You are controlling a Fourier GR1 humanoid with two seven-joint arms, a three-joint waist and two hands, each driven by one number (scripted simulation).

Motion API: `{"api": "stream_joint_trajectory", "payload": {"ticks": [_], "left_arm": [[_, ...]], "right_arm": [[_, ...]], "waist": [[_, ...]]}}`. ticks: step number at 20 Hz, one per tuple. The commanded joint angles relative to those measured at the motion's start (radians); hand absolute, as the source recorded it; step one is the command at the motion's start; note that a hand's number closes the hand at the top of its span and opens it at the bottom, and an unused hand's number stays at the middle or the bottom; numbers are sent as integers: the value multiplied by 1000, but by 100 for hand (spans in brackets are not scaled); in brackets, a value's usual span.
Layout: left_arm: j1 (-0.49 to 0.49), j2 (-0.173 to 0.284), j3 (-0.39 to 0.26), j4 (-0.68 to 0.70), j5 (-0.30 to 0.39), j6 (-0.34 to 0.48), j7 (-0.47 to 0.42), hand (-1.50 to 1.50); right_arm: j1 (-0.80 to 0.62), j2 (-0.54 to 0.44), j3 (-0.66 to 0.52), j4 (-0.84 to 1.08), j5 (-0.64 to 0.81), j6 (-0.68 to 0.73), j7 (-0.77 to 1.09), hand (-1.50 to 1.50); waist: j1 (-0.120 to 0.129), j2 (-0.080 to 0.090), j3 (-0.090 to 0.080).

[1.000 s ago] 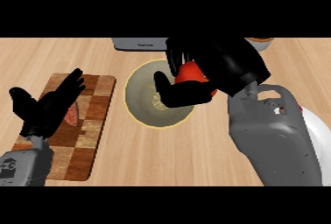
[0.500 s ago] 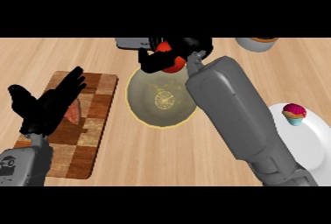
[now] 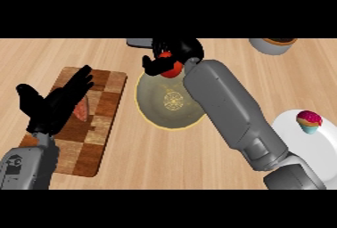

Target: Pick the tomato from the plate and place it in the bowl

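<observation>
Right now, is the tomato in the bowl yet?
Not yet. The tomato is already off the plate; the right hand holds it over the bowl's far rim. A grey object peeks out at the far edge beside that hand. Left to do: set the tomato in the bowl. The left hand rests open over the board.

red tomato point(image 3: 170, 67), yellow-rimmed olive bowl point(image 3: 158, 107), brown checkered board point(image 3: 99, 120), pink-and-teal cupcake point(image 3: 309, 121).

The right hand point(image 3: 172, 55), arm stretched far forward, curls round a tomato point(image 3: 171, 67); the left hand point(image 3: 58, 103) rests open.
</observation>
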Motion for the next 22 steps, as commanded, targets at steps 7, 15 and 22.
{"api": "stream_joint_trajectory", "payload": {"ticks": [7, 15, 22], "left_arm": [[-67, -19, -20, 23, -6, 5, 7, 0], [-76, 1, -7, 37, 3, -9, 21, 0], [-30, 20, 28, 42, 13, -10, 1, 0]], "right_arm": [[-11, 1, -60, 214, -298, -165, -178, -150], [-90, 1, -54, 310, -349, -342, -293, -150], [-100, -51, -152, 389, -349, -444, -396, -150]], "waist": [[49, 15, 1], [43, 11, 1], [-15, 3, 1]]}}
